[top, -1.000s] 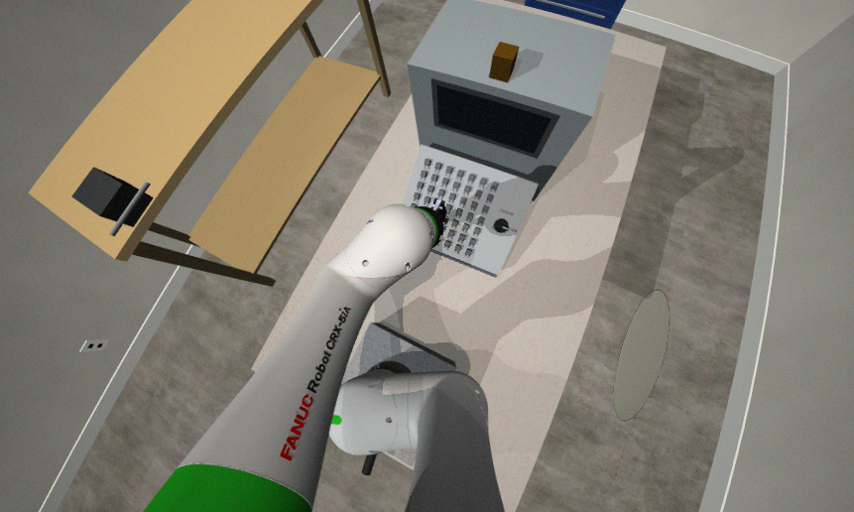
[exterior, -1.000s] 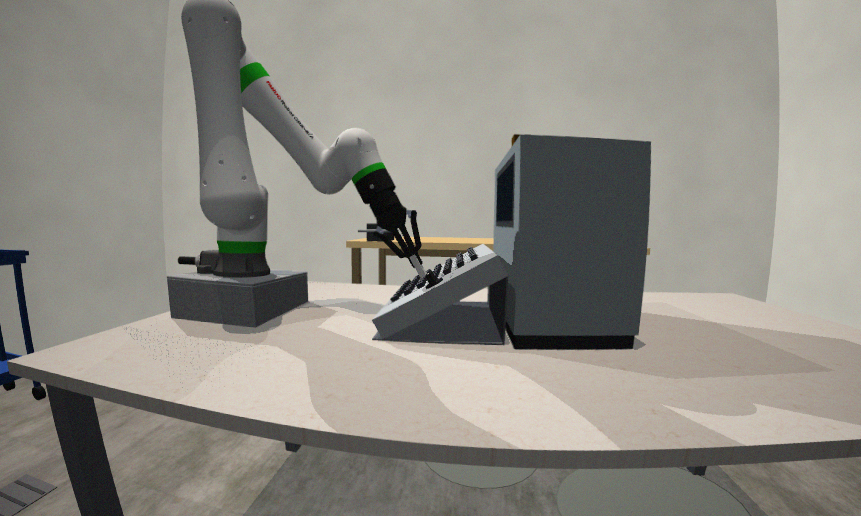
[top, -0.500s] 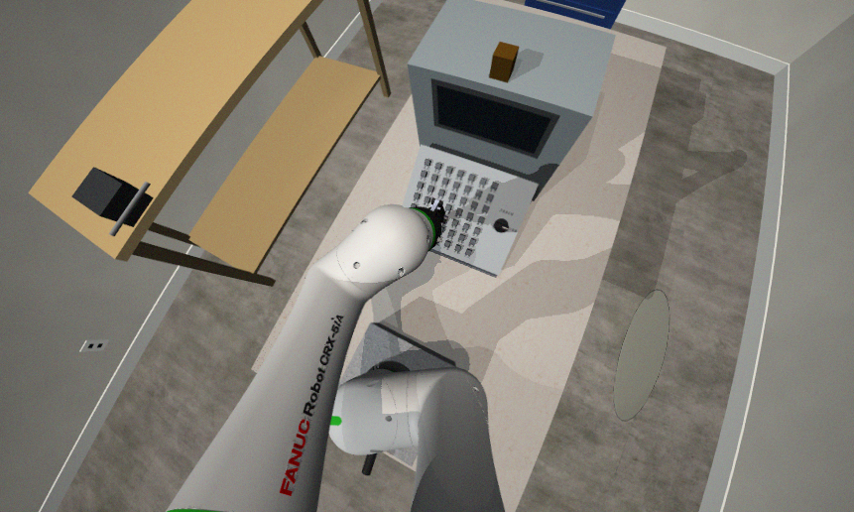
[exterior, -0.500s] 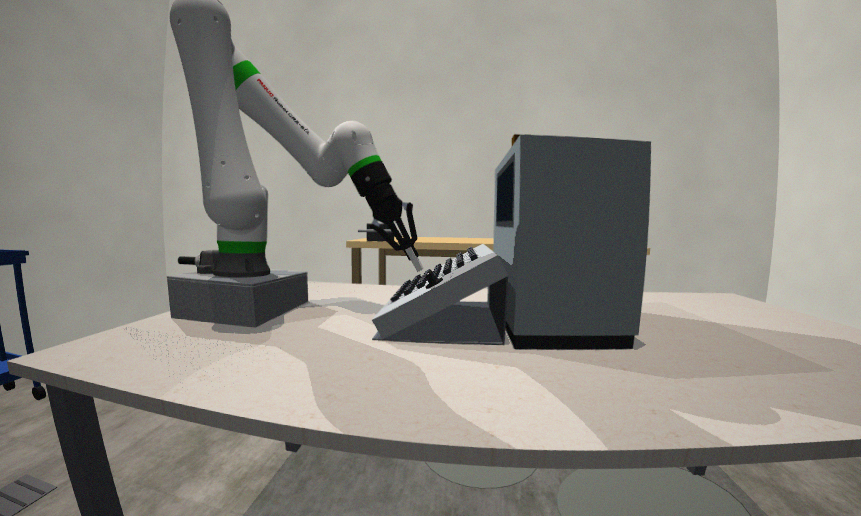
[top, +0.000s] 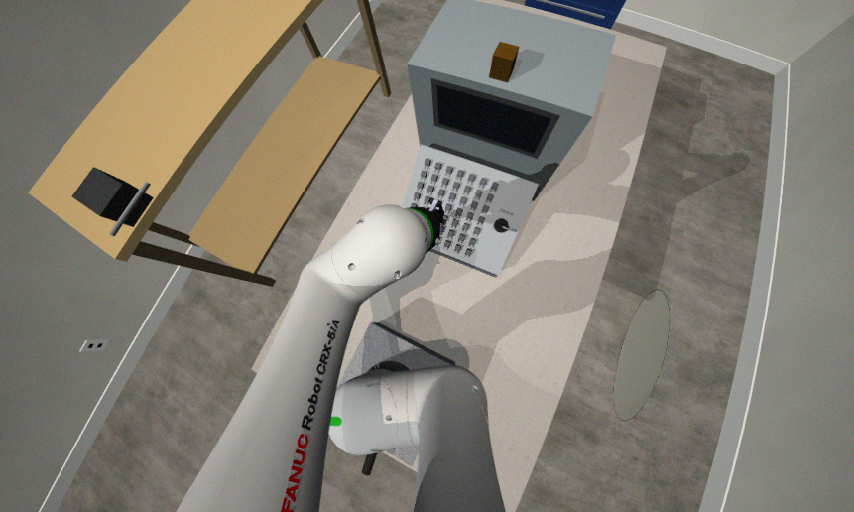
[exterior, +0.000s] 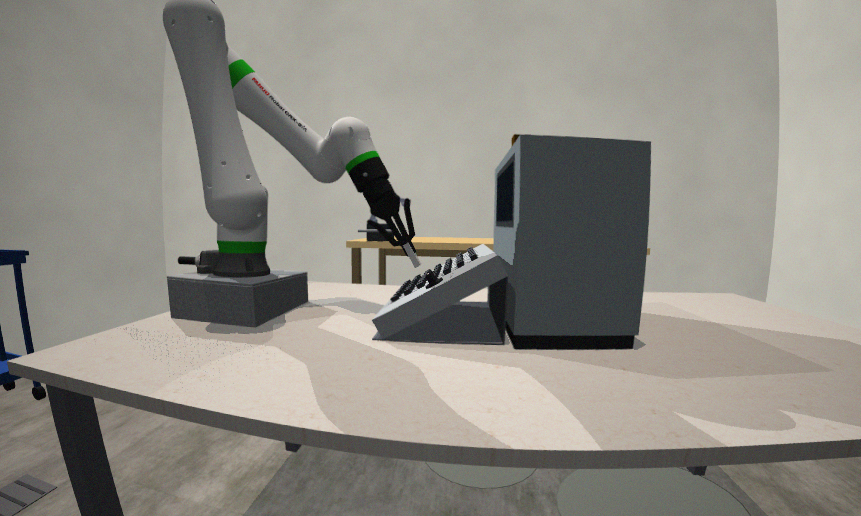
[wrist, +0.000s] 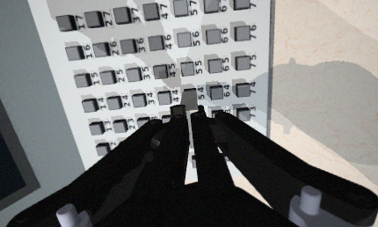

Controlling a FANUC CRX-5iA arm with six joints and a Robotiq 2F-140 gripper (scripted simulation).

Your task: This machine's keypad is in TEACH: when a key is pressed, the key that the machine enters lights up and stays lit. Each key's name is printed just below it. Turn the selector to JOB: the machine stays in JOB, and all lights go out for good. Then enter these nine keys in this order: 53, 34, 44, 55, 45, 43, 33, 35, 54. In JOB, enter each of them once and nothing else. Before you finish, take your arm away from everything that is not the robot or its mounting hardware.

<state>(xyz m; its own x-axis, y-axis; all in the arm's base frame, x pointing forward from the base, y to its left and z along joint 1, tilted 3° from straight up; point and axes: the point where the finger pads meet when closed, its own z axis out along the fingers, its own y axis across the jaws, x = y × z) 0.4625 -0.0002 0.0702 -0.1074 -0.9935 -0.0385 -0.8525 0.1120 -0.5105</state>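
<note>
My gripper [exterior: 416, 263] [wrist: 190, 102] is shut on a grey stick, its tip a little above the sloping keypad [top: 517, 191] [exterior: 443, 292] [wrist: 262, 50]. In the wrist view the tip overlaps key 54 [wrist: 189, 91]. Key 44 [wrist: 164, 98], key 34 [wrist: 139, 99], key 55 [wrist: 187, 69], key 45 [wrist: 160, 71] and key 35 [wrist: 134, 74] show as plain grey. The fingers partly cover key 43 [wrist: 166, 119] and key 33 [wrist: 143, 120] and hide key 53. No key in view is lit. The selector [top: 501, 224] is a black knob right of the keys; its setting is unreadable.
The grey machine cabinet [top: 512, 152] [exterior: 580, 243] with a dark screen [top: 493, 117] rises behind the keypad. A brown block [top: 503, 62] sits on top. Keys 64 [wrist: 215, 91] and 65 [wrist: 214, 65] are near the tip. A wooden bench [top: 182, 95] stands to the left.
</note>
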